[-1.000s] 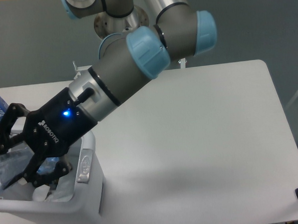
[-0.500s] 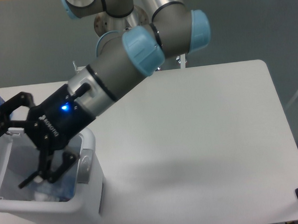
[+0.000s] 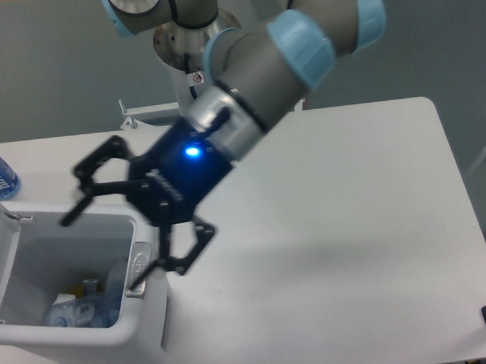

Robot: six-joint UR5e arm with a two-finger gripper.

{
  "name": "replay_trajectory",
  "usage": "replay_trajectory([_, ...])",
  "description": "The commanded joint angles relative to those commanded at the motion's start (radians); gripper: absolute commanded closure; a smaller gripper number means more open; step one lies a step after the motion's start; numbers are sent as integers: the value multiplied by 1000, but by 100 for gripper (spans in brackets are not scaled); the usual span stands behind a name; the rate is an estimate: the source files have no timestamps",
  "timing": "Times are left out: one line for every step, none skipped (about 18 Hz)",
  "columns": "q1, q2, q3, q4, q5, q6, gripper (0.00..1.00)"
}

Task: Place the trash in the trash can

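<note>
Release step apparently complete: pincer (image 3: 107, 242), spread wide and empty, above the trash can (image 3: 144, 318); crushed bottle (image 3: 91, 311) inside. Next, probably retreat.

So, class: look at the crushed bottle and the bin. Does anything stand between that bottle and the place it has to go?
Nothing visible does. The crushed bottle already lies at the bottom of the trash can, whose lid is open. The gripper hangs open and empty above the rim, not touching the bottle.
</note>
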Motion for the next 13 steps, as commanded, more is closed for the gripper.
replay_trajectory([6, 0, -5, -3, 41, 20, 0])
replay_trajectory([8, 2, -26, -8, 93, 26, 0])
replay_trajectory([12, 3, -57, -8, 150, 32, 0])
replay_trajectory([25, 3, -86, -8, 213, 61, 0])
replay_trajectory([41, 3, -118, -8, 276, 106, 0])
replay_trajectory([52, 3, -149, -9, 331, 156, 0])
replay_trajectory([68, 6, -181, -11, 377, 205, 0])
replay_trajectory([87, 9, -204, -11, 413, 256, 0])
replay_trajectory([97, 9, -215, -11, 434, 296, 0])
replay_trajectory([101, 8, -213, -12, 453, 321, 0])
replay_trajectory([114, 5, -212, -12, 480, 336, 0])
replay_trajectory([118, -1, -207, -14, 512, 353, 0])
replay_trajectory([121, -8, -206, -12, 552, 382, 0])
